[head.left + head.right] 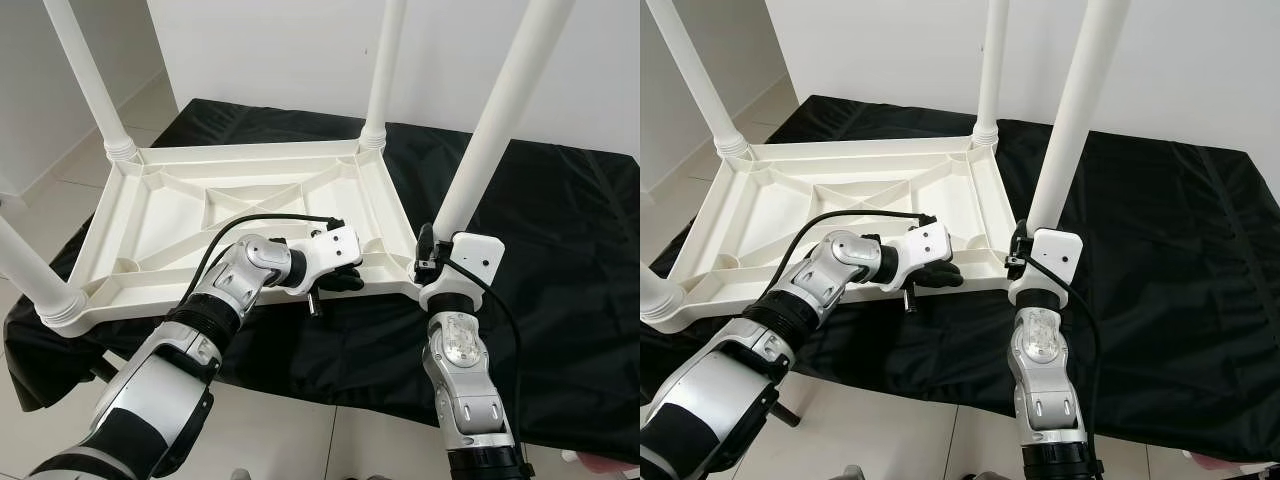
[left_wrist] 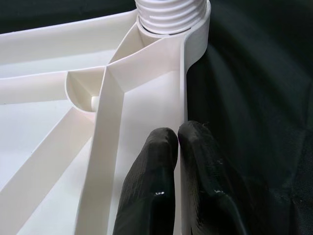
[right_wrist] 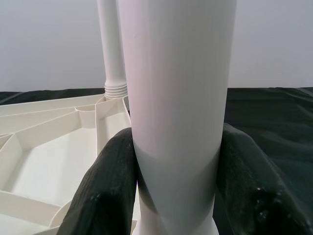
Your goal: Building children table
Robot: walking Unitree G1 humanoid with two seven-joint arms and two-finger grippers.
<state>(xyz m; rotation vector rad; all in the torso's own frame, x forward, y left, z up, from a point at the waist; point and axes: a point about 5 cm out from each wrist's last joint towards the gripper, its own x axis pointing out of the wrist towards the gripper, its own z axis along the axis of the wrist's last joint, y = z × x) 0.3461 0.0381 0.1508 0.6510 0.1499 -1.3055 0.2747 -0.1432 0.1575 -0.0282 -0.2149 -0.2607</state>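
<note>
1. right wrist view puts the right gripper at the centre: its two black fingers are closed around the near-right table leg, one pad pressed to each side, low on the shaft just above where it enters the corner socket.
2. that leg's long axis runs straight up from the grip, so any further turning has to happen around this vertical line; the right arm is clearly the nearer one to it.
3. left wrist view shows the left gripper pinching the thin upright rim of the tabletop, one finger inside the wall and one outside, clamped on the plastic.
4. from the head, the left gripper sits on the near long edge of the upside-down tabletop, just beside the corner the right gripper is working; it looks to be steadying the table.
5. further out, the tabletop lies underside up on a black cloth covering the work surface, its ribs exposed, with a leg standing at each of the four corners.
6. judging by this, the build is near its end: the likely step in hand is tightening the last leg, and a tilted leg could cross its threads.
</note>
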